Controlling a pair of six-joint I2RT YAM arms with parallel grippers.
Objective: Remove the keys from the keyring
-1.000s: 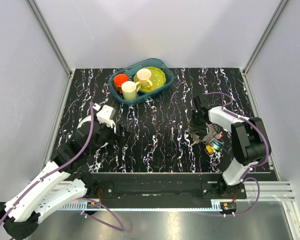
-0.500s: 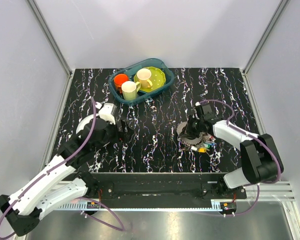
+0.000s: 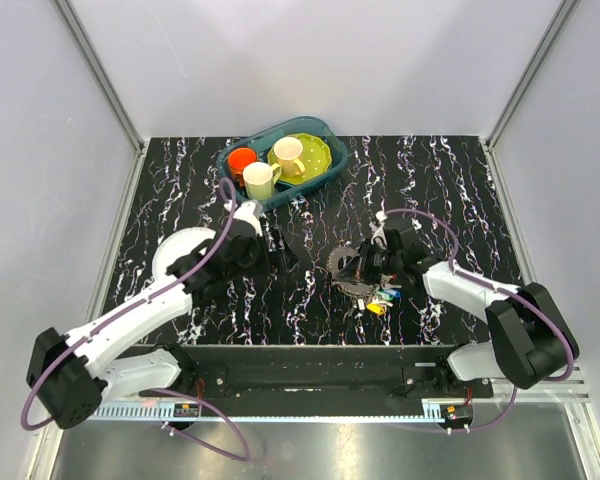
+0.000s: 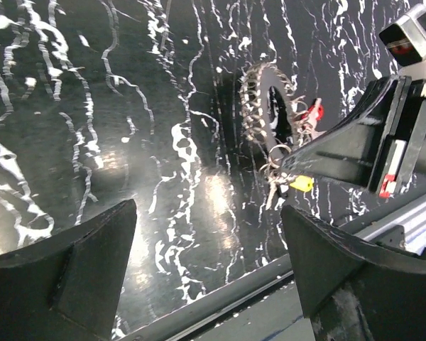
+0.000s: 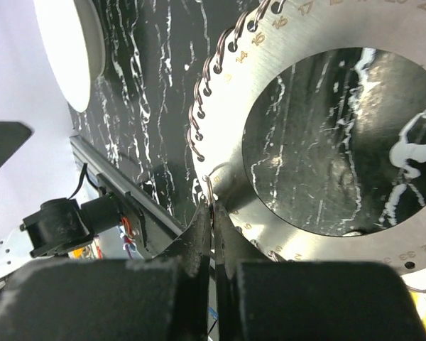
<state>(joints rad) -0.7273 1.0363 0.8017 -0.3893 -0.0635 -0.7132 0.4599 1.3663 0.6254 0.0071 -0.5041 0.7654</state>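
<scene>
The keyring [image 3: 352, 268] is a flat metal disc with a large round opening in the middle. In the right wrist view its rim [image 5: 227, 121] carries a row of small holes with engraved numbers beside them. Thin wire loops [image 5: 199, 121] pass through these holes. From above, grey metal parts fan out around the rim like gear teeth. The keys [image 3: 380, 298] with coloured heads hang in a cluster at its near right side. Yellow, green and blue heads can be told apart there, and the left wrist view shows a yellow head [image 4: 302, 183] and a red one [image 4: 314, 110].

The keyring is over the table [image 3: 180, 170], right of centre and toward the near edge. It is well apart from the teal tray [image 3: 325, 130] of mugs at the far side.

The right jaws are clenched on the outer rim of the keyring, with their tips meeting at the disc edge beside one wire loop. The left jaws are spread wide and grasp nothing. Their two dark fingers [image 4: 64, 277] frame the keyring from the left without touching it.

The left wrist view shows the disc nearly edge-on [image 4: 259, 106]. Whether its lower edge rests on the table cannot be told. The right arm covers part of the key cluster. The right wrist view cuts off the right side of the disc. The number of keys cannot be counted.
</scene>
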